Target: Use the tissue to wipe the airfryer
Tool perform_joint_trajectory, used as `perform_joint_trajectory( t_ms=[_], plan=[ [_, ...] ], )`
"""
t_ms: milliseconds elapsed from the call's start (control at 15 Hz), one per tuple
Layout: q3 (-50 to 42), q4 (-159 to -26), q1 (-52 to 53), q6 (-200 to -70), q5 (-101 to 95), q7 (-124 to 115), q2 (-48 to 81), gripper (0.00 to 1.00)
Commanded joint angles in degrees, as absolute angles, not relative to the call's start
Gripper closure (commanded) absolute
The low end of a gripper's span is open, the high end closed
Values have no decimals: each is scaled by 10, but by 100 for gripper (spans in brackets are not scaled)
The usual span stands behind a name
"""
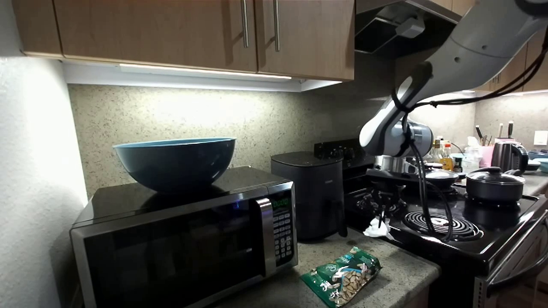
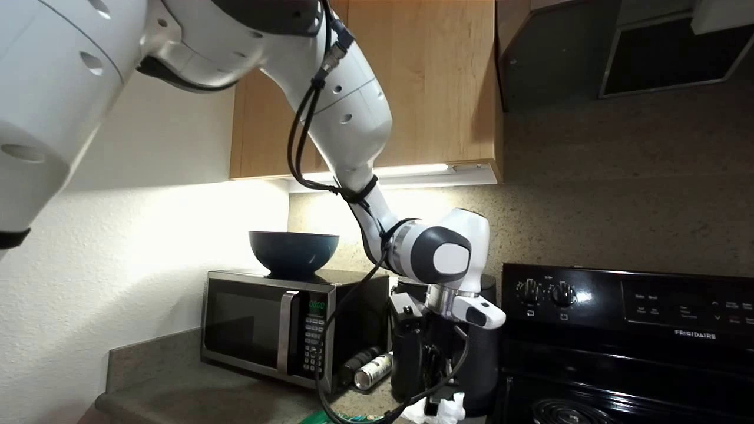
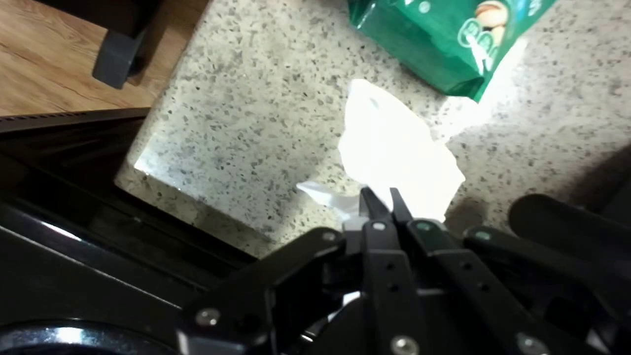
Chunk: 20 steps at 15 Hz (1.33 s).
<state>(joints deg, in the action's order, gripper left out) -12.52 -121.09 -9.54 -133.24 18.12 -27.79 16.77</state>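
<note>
- Apparently, pickup is done — the gripper [image 3: 380, 195] is pinched tight on the crumpled white tissue [image 3: 394, 143].
- In an exterior view, the tissue is at four o'clock from the black air fryer [image 1: 307, 199] — near, with a gap showing.
- Wiping itself seems left to do, judging by that gap.

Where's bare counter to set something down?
Two patches: the counter corner between the stove and the green nut bag; the counter strip in front of the microwave. Crowded: around the claw, closed on the tissue near the air fryer; beside the microwave, where a can and black cylinder lie.
</note>
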Motion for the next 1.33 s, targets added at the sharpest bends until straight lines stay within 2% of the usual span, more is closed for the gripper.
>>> perform_joint_trajectory(
  t_ms=[0,400,800,1267],
  plan=[
    [-121,-1229,-98,-1348,194,-262,144,97],
    [-120,-1232,-97,-1357,197,-256,143,98],
    [-62,-1205,-107,-1443,361,-189,111,98],
    [-65,-1183,-98,-1523,563,-173,95,97]
  ],
)
